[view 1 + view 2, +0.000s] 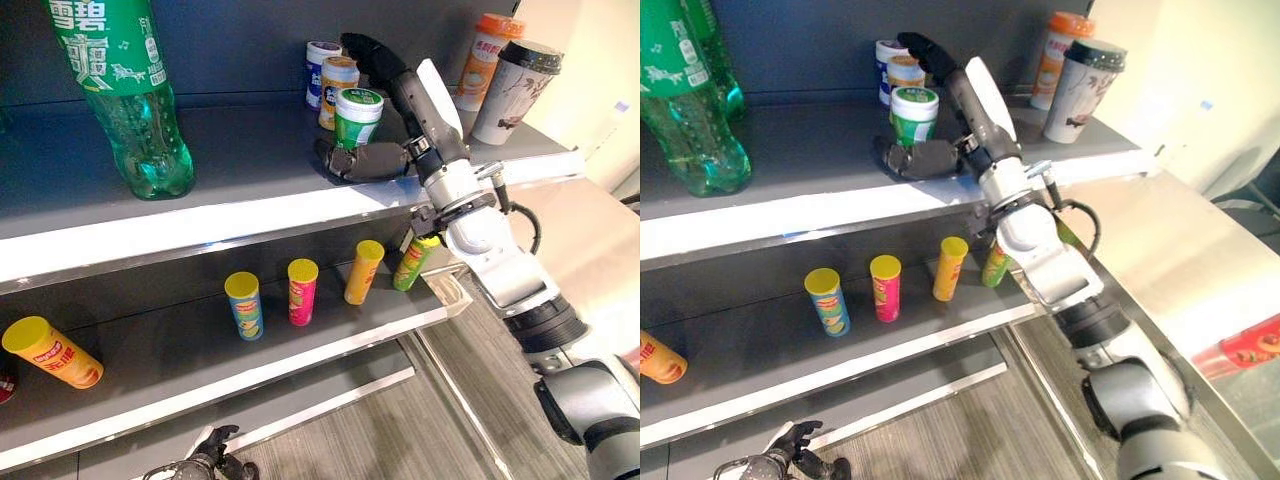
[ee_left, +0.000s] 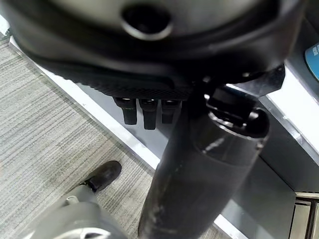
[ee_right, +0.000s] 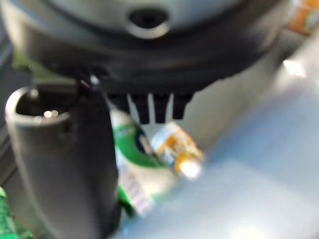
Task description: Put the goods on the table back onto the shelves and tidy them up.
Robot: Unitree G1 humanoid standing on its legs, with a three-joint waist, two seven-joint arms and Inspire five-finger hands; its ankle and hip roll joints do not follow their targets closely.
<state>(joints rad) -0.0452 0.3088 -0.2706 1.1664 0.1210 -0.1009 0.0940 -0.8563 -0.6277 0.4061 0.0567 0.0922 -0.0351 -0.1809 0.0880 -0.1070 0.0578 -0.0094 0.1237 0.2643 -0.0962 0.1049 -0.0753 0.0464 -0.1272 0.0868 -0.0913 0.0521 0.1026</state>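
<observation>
The green-lidded can [image 1: 357, 116] stands upright on the upper shelf [image 1: 250, 165], and everything below is placed from it. The right hand [image 1: 372, 100] reaches onto that shelf with its fingers spread apart, straight ones passing behind the can and the thumb lying on the shelf in front; it frames the can loosely without being clamped on it. Just behind the can stand an orange-lidded can [image 1: 337, 88] and a white and blue can [image 1: 319, 70], the three packed close. Well off to the can's left is a green bottle [image 1: 125, 95]; off to its right, near the shelf's end, are two tall lidded cups [image 1: 503, 85].

On the lower shelf [image 1: 200, 340] beneath the can, four small tubes [image 1: 300, 290] stand in a loose row, unevenly spaced and all upright, and an orange tube [image 1: 50, 352] stands upright far to the left. The left hand [image 1: 215, 455] hangs low near the floor, fingers relaxed and holding nothing.

Judging from this, much is already shelved; what remains looks like shelving the red tube still on the worktop and evening the row. The worktop [image 1: 1180, 250] lies to the can's right beyond the shelf end.

The upper shelf has wide bare room between the can and the bottle, while the can cluster is tight, so the hand should withdraw carefully. The can stands set back from the shelf's front edge.
</observation>
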